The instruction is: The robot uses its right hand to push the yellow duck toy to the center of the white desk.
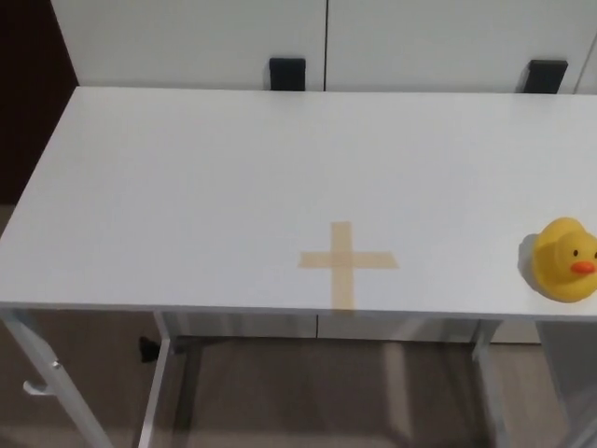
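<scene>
A yellow duck toy (564, 259) with an orange beak stands on the white desk (205, 187) at the far right, close to the front edge and cut by the picture's right border. A tan tape cross (346, 261) marks the desk near the front middle, well to the left of the duck. Neither of my hands shows in the head view.
The desk's front edge runs along the lower part of the view, with its white legs (168, 383) and the floor below. Two black brackets (287, 73) sit against the white wall behind the desk.
</scene>
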### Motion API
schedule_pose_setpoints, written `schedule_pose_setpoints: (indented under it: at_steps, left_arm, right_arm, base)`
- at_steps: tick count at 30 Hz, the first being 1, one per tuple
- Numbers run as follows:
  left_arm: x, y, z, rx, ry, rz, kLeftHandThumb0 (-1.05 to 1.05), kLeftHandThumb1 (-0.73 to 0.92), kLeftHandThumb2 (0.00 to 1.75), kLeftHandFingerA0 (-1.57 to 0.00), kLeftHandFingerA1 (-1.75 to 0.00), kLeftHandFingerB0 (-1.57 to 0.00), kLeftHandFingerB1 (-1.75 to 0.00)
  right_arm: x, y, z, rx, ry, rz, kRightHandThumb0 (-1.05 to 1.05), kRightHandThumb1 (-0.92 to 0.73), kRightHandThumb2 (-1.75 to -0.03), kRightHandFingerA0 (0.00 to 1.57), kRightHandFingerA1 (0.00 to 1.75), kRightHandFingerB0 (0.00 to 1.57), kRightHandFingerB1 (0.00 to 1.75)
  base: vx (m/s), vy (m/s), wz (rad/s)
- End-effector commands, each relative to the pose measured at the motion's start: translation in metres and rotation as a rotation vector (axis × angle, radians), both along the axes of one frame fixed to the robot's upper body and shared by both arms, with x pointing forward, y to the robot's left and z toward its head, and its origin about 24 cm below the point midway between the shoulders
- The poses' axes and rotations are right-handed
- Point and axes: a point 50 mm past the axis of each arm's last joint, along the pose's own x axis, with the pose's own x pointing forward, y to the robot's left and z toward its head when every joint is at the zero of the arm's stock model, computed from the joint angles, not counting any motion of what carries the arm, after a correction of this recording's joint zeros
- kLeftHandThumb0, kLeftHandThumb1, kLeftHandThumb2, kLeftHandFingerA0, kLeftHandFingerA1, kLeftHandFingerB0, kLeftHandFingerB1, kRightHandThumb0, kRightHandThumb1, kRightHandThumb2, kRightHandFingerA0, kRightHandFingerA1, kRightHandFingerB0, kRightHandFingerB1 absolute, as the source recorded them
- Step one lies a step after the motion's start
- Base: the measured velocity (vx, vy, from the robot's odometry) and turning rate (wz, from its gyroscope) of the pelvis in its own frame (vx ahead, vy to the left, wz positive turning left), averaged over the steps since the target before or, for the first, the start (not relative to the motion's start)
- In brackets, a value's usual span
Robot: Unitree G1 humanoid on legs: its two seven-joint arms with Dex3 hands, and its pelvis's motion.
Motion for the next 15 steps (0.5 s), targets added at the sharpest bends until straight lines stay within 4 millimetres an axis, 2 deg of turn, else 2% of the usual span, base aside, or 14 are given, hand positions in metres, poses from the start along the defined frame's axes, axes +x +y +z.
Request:
schedule_pose_setpoints:
  at_steps: [1, 2, 3, 4, 5, 6, 8, 9, 10, 11, 12, 13, 14, 15]
  left_arm:
    - [-0.005, 0.005, 0.002, 0.001, 0.007, 0.020, -0.17, 0.63, 0.84, -0.84, -0.80, -0.83, -0.80]
    - [-0.006, 0.005, 0.002, 0.000, 0.007, 0.027, -0.17, 0.63, 0.84, -0.84, -0.80, -0.83, -0.80]
    - [-0.007, 0.005, 0.001, 0.000, 0.008, 0.031, -0.14, 0.57, 0.93, -0.85, -0.84, -0.86, -0.83]
    - [-0.008, 0.005, 0.001, 0.001, 0.008, 0.029, -0.14, 0.57, 0.93, -0.85, -0.84, -0.86, -0.83]
    - [-0.009, 0.004, 0.000, -0.002, 0.008, 0.027, -0.18, 0.61, 0.82, -0.85, -0.84, -0.87, -0.83]
    - [-0.009, 0.003, -0.001, -0.006, 0.010, 0.024, -0.19, 0.62, 0.77, -0.85, -0.85, -0.87, -0.83]
    - [-0.010, 0.002, -0.001, -0.006, 0.014, 0.019, -0.19, 0.62, 0.77, -0.85, -0.85, -0.87, -0.83]
    - [-0.010, 0.002, -0.002, -0.009, 0.012, 0.019, -0.20, 0.59, 0.81, -0.85, -0.86, -0.87, -0.84]
    - [-0.010, 0.001, -0.002, -0.011, 0.010, 0.019, -0.20, 0.59, 0.81, -0.85, -0.86, -0.87, -0.84]
    - [-0.009, 0.001, -0.002, -0.012, 0.010, 0.021, -0.18, 0.65, 0.76, -0.83, -0.77, -0.79, -0.78]
    - [-0.009, 0.001, -0.002, -0.012, 0.010, 0.026, -0.18, 0.65, 0.77, -0.83, -0.78, -0.79, -0.79]
    - [-0.009, 0.001, -0.002, -0.012, 0.009, 0.029, -0.18, 0.65, 0.77, -0.83, -0.78, -0.79, -0.79]
    - [-0.010, 0.001, -0.002, -0.014, 0.005, 0.031, -0.18, 0.62, 0.80, -0.84, -0.82, -0.79, -0.81]
    - [-0.010, 0.001, -0.002, -0.014, 0.004, 0.031, -0.18, 0.62, 0.80, -0.84, -0.82, -0.79, -0.81]
  right_arm:
    - [0.001, -0.003, 0.006, -0.034, -0.131, -0.057, -0.33, -0.63, -0.61, 0.53, 0.71, 0.22, 0.48]
    - [0.001, -0.004, 0.006, -0.040, -0.163, -0.081, -0.33, -0.63, -0.61, 0.53, 0.71, 0.22, 0.48]
    - [0.002, -0.005, 0.009, -0.049, -0.214, -0.112, -0.43, -0.64, -0.59, 0.32, 0.67, 0.16, 0.41]
    - [0.002, -0.006, 0.010, -0.051, -0.229, -0.118, -0.43, -0.64, -0.59, 0.32, 0.67, 0.16, 0.41]
    - [0.006, -0.009, 0.015, -0.054, -0.247, -0.114, -0.58, -0.51, -0.84, 0.15, 0.60, 0.07, 0.49]
    - [0.011, -0.013, 0.021, -0.061, -0.264, -0.102, -0.63, -0.53, -0.86, 0.11, 0.60, 0.06, 0.49]
    - [0.014, -0.014, 0.025, -0.069, -0.285, -0.098, -0.63, -0.53, -0.86, 0.11, 0.60, 0.06, 0.49]
    - [0.016, -0.016, 0.027, -0.073, -0.290, -0.099, -0.37, -0.51, -1.05, 0.03, 0.55, 0.00, 0.52]
    - [0.020, -0.017, 0.030, -0.079, -0.297, -0.101, -0.37, -0.51, -1.05, 0.03, 0.55, 0.00, 0.52]
    - [0.032, -0.021, 0.040, -0.102, -0.354, -0.092, -0.78, -0.59, -0.97, 0.00, 0.42, 0.02, 0.30]
    - [0.050, -0.024, 0.055, -0.134, -0.434, -0.075, -0.80, -0.61, -0.98, 0.00, 0.39, 0.03, 0.25]
    - [0.055, -0.025, 0.060, -0.143, -0.456, -0.069, -0.80, -0.61, -0.98, 0.00, 0.39, 0.03, 0.25]
    - [0.073, -0.026, 0.074, -0.173, -0.479, -0.039, -0.79, -0.66, -1.04, 0.00, 0.46, 0.00, 0.26]
    - [0.078, -0.026, 0.078, -0.181, -0.483, -0.032, -0.79, -0.66, -1.04, 0.00, 0.46, 0.00, 0.26]
  base:
    - [0.00, 0.000, 0.00]
    - [0.00, 0.000, 0.00]
    - [0.00, 0.000, 0.00]
    - [0.00, 0.000, 0.00]
    - [0.00, 0.000, 0.00]
    - [0.00, 0.000, 0.00]
    - [0.00, 0.000, 0.00]
    - [0.00, 0.000, 0.00]
    - [0.00, 0.000, 0.00]
    - [0.00, 0.000, 0.00]
    - [0.00, 0.000, 0.00]
    - [0.00, 0.000, 0.00]
    - [0.00, 0.000, 0.00]
    - [0.00, 0.000, 0.00]
